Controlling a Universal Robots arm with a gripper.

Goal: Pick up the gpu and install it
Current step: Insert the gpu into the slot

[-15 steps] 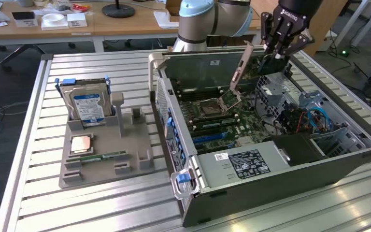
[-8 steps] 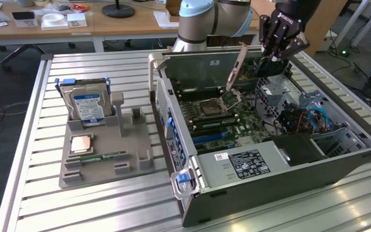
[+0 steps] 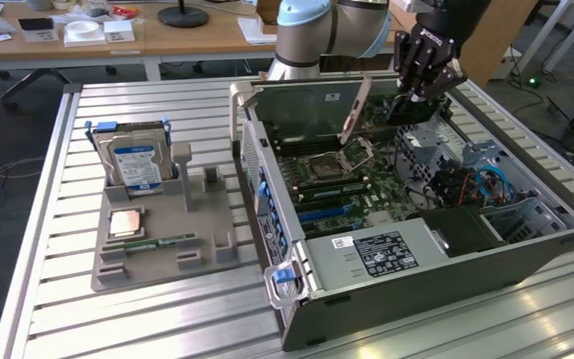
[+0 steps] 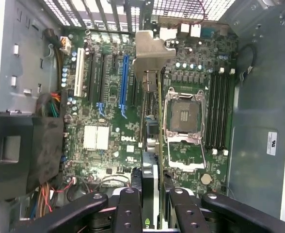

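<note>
While the gripper (image 4: 151, 196) clamps the graphics card (image 4: 152, 97) edge-down, the card's long edge runs parallel to the blue slot (image 4: 124, 80), just beside it

arm (image 3: 327, 26) bent high, hand (image 3: 414, 96) pointed downward, fingers (image 4: 128, 206) clamped partway shut

- one gpu (image 4: 152, 51)
- one gripper (image 4: 151, 196)
- one robot arm (image 3: 317, 30)
- one computer case (image 3: 447, 292)
- one motherboard (image 4: 114, 124)
- one cpu socket (image 4: 185, 116)
- one hard drive (image 3: 135, 163)
- one green ram stick (image 3: 152, 243)
- one square chip (image 3: 125, 223)
- one grey parts holder (image 3: 167, 271)
</note>
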